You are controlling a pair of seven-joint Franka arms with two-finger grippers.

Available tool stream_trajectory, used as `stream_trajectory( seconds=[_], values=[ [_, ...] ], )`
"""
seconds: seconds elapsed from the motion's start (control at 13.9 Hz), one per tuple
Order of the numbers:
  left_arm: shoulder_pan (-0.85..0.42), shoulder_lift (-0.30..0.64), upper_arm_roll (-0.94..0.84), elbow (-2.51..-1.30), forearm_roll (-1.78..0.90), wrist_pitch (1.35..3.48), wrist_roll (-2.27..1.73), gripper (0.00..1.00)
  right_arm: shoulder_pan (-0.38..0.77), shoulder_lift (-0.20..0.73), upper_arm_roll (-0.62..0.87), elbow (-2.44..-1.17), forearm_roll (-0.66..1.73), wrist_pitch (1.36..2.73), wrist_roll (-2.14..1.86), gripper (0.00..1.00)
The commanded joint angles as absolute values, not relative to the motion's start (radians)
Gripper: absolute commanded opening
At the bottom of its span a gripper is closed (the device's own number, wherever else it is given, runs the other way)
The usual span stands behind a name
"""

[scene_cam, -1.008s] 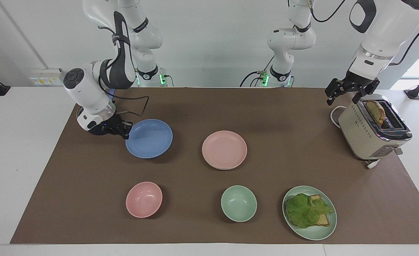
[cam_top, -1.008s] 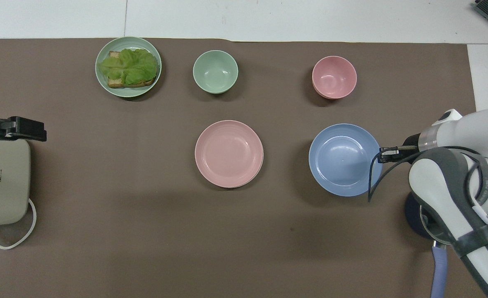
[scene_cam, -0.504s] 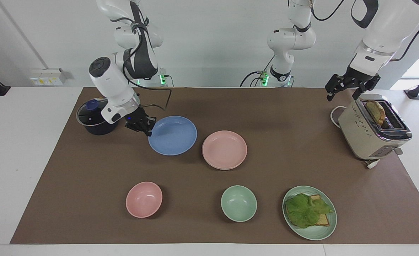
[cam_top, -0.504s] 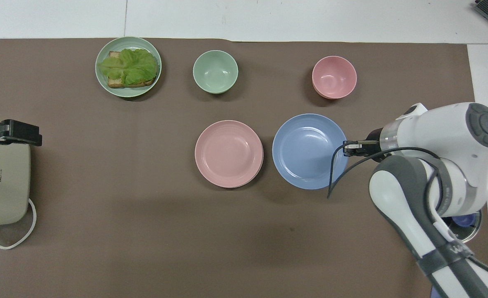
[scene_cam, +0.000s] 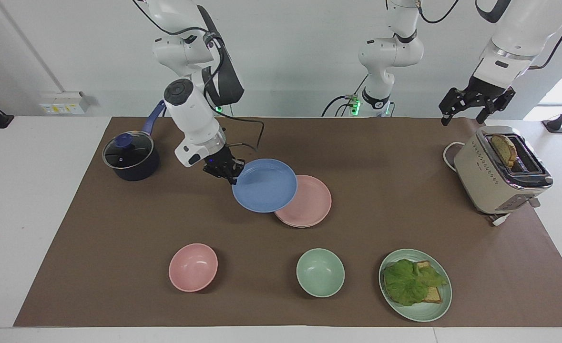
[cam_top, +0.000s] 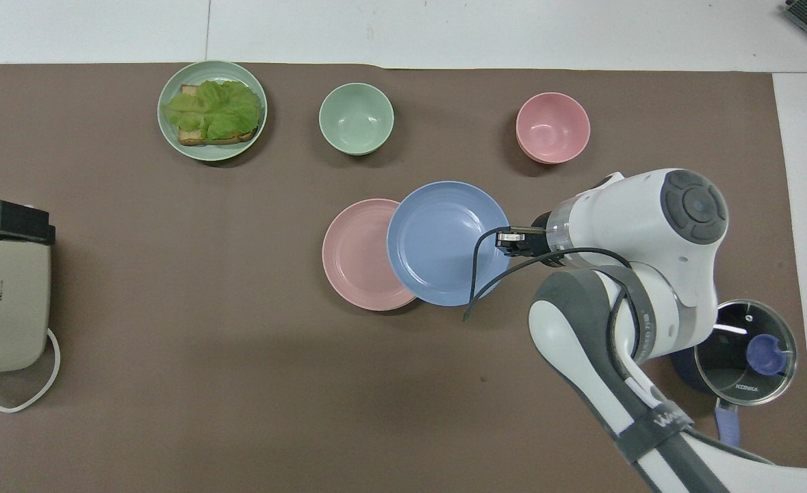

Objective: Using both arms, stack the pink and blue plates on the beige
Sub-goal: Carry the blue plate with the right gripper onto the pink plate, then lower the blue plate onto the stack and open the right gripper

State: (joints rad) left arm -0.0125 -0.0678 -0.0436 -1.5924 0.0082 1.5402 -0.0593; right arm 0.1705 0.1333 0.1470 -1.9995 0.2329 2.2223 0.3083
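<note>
Facing view, starting at the right arm's end of the table: a dark round metal pot with a glass lid [scene_cam: 130,157] sits on the brown table mat [scene_cam: 385,152]. It is not part of this job.

Next comes the right gripper [scene_cam: 232,174]. Its fingers are pinched tight on the rim of the round, shallow, matte blue plate [scene_cam: 264,186]. It holds the plate by the edge so the flat bottom is free to land on the stack. The blue plate is up in the air and partly over the round, shallow, pale pink plate [scene_cam: 311,205], but not yet lined up with it.

The pink plate rests in the middle of the mat. A thin second rim shows under it, so it likely sits on the round cream beige plate [scene_cam: 301,225] already. That means the blue plate is probably the last one to go on.

Closer to the table's front edge sit a small deep pink bowl [scene_cam: 193,267], a small deep green bowl [scene_cam: 320,272] and a pale green plate with lettuce and bread [scene_cam: 421,312].

At the left arm's end stands a boxy cream toaster with a slice of bread in it [scene_cam: 493,176]. The left gripper [scene_cam: 469,108] waits above it with its fingers apart and nothing in them, out of the way.
</note>
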Motion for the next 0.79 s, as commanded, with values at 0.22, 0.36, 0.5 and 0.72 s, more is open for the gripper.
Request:
stream_trajectory(
  seconds=[0.22,0.36,0.5,0.72],
  values=[
    [0.002,-0.071,-0.051,-1.58,0.008,1.519,-0.055,1.0,0.247,0.233,0.146,-1.956,0.262,2.319,0.373,0.0],
    [0.003,-0.071,-0.051,-1.58,0.008,1.519,-0.055,1.0,0.27,0.276,0.15,-1.937,0.262,2.347,0.374,0.0],
    [0.003,-0.071,-0.051,-1.58,0.008,1.519,-0.055,1.0,0.305,0.301,0.15,-1.937,0.285,2.378,0.374,0.0],
    [0.002,-0.071,-0.051,-1.58,0.008,1.519,-0.055,1.0,0.313,0.316,0.15,-1.95,0.293,2.384,0.362,0.0]
  ],
)
